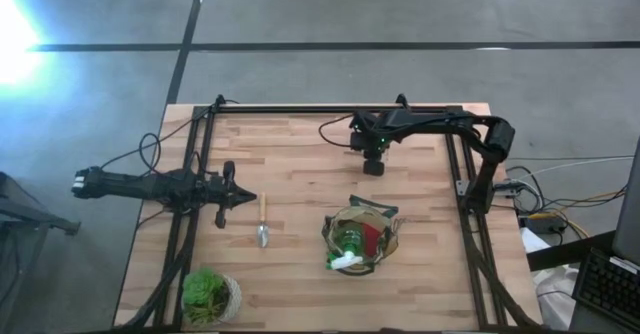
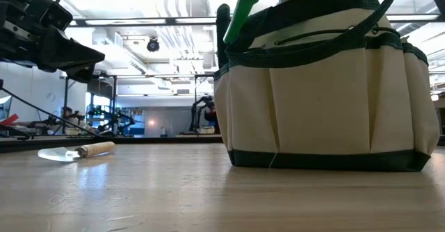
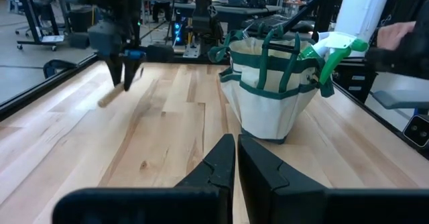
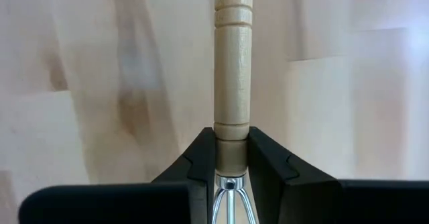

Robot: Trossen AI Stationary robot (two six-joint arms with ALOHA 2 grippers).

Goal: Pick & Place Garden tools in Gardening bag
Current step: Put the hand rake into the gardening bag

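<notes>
My right gripper [image 1: 373, 164] hovers over the far middle of the table, shut on a wooden-handled rake fork [image 4: 233, 70]. The left wrist view shows it too, as the right gripper [image 3: 125, 70] with the pale handle [image 3: 107, 100] slanting below it. The gardening bag [image 1: 360, 239] stands near the table's front, with a green spray bottle [image 1: 348, 252] and a red item [image 1: 372, 236] inside. A wooden-handled trowel [image 1: 263, 222] lies flat to the bag's left. My left gripper [image 3: 236, 160] rests shut at the table's left, touching nothing. My right gripper pinches the rake fork's wooden handle at its metal end [image 4: 232, 153], just above the wire tines [image 4: 231, 197], between its two fingers. The fingers point steeply down and lie across the handle. The handle slants below the fingers, and its shadow lies apart from it on the wood.
A leafy plant in a pale pot [image 1: 208, 294] stands at the near left corner. Black frame rails [image 1: 195, 174] run along the table's left, right and far sides. Bare wood lies between the trowel and the bag.
</notes>
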